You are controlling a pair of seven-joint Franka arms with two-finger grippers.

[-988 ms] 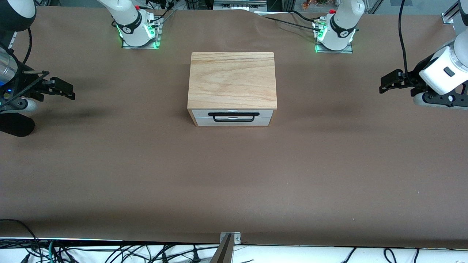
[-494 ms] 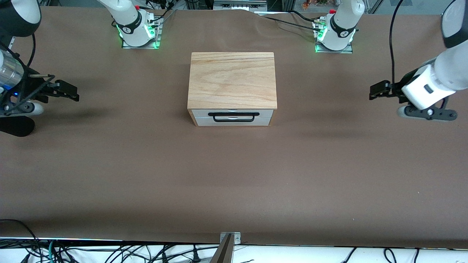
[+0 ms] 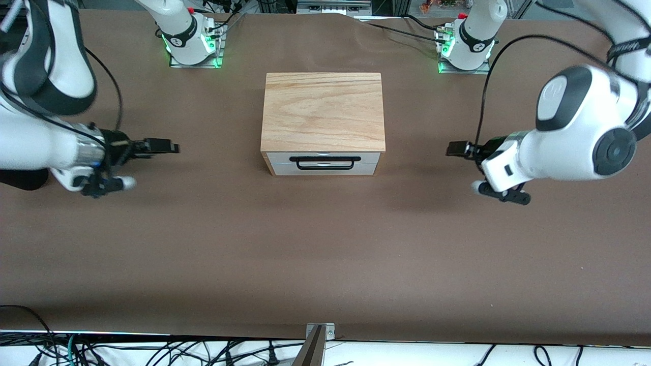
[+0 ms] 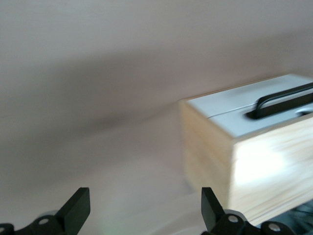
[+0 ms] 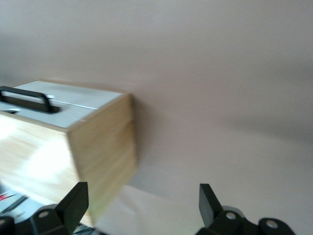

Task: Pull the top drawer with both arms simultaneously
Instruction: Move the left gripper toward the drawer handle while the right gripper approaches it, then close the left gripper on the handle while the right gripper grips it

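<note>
The top drawer is shut in the wooden cabinet at the table's middle; its black bar handle faces the front camera. My left gripper is open and empty, level with the drawer fronts, off the cabinet's side toward the left arm's end. My right gripper is open and empty off the cabinet's side toward the right arm's end. In the left wrist view the open gripper points at the cabinet with the handle. The right wrist view shows its open gripper, the cabinet and the handle.
A second white drawer front sits below the top one. Brown table cover spreads all around the cabinet. The arm bases stand along the table edge farthest from the front camera. Cables hang past the nearest edge.
Both arms have swung in from the table's ends toward the cabinet's sides. Both grippers stay open and empty. The drawer has not moved.
</note>
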